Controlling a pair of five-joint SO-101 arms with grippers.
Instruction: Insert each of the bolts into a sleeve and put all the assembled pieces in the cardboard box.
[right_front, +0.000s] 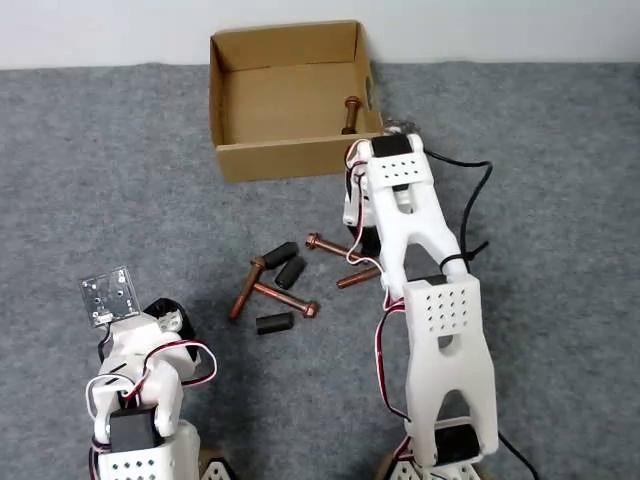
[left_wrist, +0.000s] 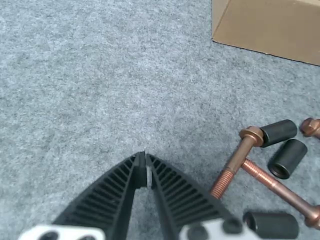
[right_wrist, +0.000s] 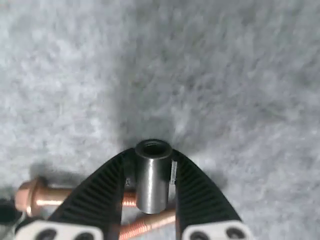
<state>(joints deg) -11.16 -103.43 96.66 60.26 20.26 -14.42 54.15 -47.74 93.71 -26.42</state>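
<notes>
Right wrist view: sleeve (right_wrist: 152, 176) between fingers (right_wrist: 100, 192)

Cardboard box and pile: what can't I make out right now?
- High view: the bolt in the cardboard box is too small to tell whether it is sleeved.
- High view: the right arm hides whatever lies under it.
- Right wrist view: the held sleeve and jaws hide part of a copper bolt.
- Left wrist view: the frame edge cuts off a bolt head.
</notes>
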